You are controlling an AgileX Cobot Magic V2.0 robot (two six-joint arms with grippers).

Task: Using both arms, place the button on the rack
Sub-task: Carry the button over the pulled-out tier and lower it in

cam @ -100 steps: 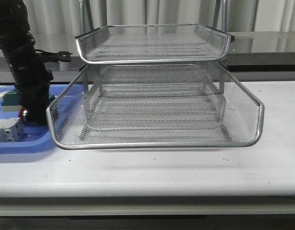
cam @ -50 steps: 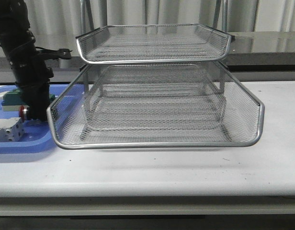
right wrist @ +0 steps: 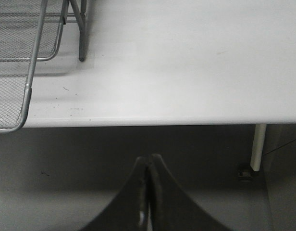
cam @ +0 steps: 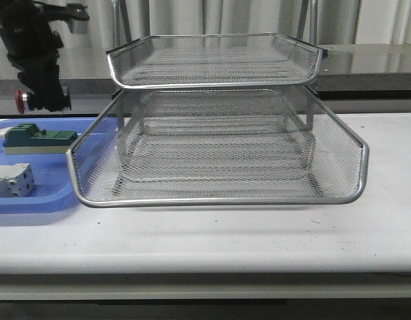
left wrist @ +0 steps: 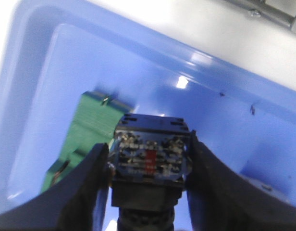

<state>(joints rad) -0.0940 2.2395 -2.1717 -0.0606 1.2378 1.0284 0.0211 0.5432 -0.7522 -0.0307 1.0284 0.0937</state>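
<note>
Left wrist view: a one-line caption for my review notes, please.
Left gripper shut on the button, held above the blue tray and green block.

Rack (cam: 219, 120) centre of table (cam: 259, 233). Tray (cam: 32, 200) at its 9 o'clock, touching the rack's lower rim. In tray: block (cam: 39, 139) behind, terminal block (cam: 12, 180) in front. Left gripper (cam: 42, 100) holds button (cam: 24, 99) above tray, 10 o'clock of rack.
</note>
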